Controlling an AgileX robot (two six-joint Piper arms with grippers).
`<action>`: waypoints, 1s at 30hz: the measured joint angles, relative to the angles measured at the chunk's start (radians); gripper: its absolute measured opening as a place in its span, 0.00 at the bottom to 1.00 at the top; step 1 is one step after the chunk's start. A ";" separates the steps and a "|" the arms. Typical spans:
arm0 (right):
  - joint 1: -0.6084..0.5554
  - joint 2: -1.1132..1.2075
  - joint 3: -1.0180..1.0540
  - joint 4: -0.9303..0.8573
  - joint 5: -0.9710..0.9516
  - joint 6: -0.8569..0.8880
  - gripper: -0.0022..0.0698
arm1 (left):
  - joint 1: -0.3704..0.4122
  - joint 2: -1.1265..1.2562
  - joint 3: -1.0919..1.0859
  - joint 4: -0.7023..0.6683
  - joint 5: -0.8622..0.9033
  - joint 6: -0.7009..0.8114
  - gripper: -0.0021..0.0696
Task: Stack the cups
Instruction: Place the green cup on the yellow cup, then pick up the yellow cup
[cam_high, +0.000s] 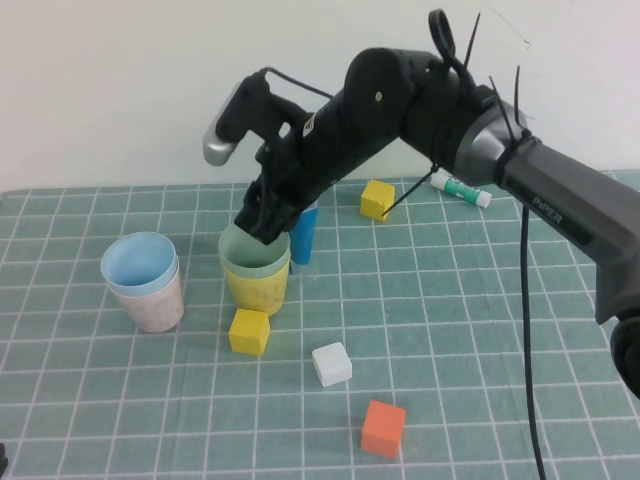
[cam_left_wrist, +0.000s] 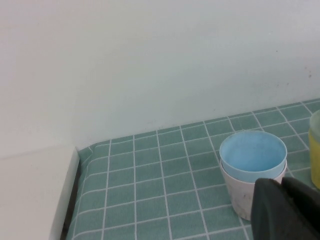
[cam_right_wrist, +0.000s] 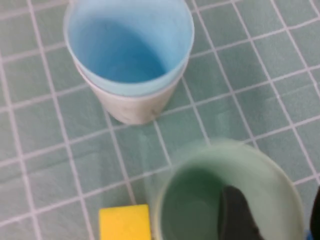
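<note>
There are 2 stacks of 2 cups. The light blue cup (cam_high: 140, 262) is nested inside the pale pink cup (cam_high: 155, 305), and its rim stands a little above the pink one. The sage green cup (cam_high: 253, 256) sits inside the yellow cup (cam_high: 258, 291), likewise with its rim raised above the yellow wall. No cup shows any contents besides the cup nested in it.

Taking the yellow cup as landmark: the blue-and-pink stack stands well to its left, apart from it. A yellow foam cube (cam_high: 249, 331) lies just in front of it, almost touching its base. A white cube (cam_high: 331, 363) lies in front and to the right, and an orange cube (cam_high: 383, 428) farther the same way. A blue cylinder (cam_high: 304, 236) stands upright just behind and to the right, a second yellow cube (cam_high: 377, 199) farther behind on that side, and a white and green tube (cam_high: 461, 188) lies beyond that.

The bench (cam_high: 470, 330) is covered by a green mat with a white grid; a plain pale wall rises behind it.

The right gripper (cam_high: 262, 226) reaches down over the green cup's far rim, both dark fingers still above the cup, parted and not pinching the wall. The left gripper (cam_left_wrist: 285, 210) is held high near the blue-and-pink stack, on the side away from the yellow cup, its fingers clenched on nothing.
</note>
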 joint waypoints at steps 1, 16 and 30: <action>0.000 0.000 -0.019 0.000 0.016 0.013 0.47 | 0.000 0.000 0.000 0.000 0.000 0.000 0.03; 0.000 0.046 -0.068 -0.007 -0.001 -0.206 0.68 | 0.000 0.000 0.000 -0.015 0.034 -0.002 0.03; 0.000 0.108 -0.068 -0.001 -0.012 -0.328 0.69 | 0.000 0.000 0.000 -0.015 0.043 -0.002 0.03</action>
